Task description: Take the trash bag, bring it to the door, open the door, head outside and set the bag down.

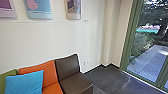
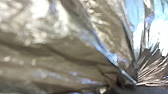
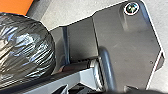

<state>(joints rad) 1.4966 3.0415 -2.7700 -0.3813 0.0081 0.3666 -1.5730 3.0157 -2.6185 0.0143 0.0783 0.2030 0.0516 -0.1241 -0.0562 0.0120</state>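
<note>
Shiny dark plastic of the trash bag [image 2: 75, 50] is close up in the left wrist view, its folds drawn together at my left gripper [image 2: 136, 87], which is shut on it. From the right wrist, the bag's rounded, crinkled side [image 3: 27, 47] appears beside the robot's base. A dark part of my right gripper [image 3: 140, 91] lies along the edge there, apart from the bag; its state cannot be made out. Ahead on the right in the head view is green-framed glass [image 1: 130, 37], with paving and plants beyond it.
Low seats line the wall at the left: a brown one [image 1: 68, 67] and an orange one [image 1: 47, 75] with a blue cushion [image 1: 24, 83]. Dark floor [image 1: 112, 78] stretches between the brown seat and the glass. Pictures [image 1: 40, 8] hang above.
</note>
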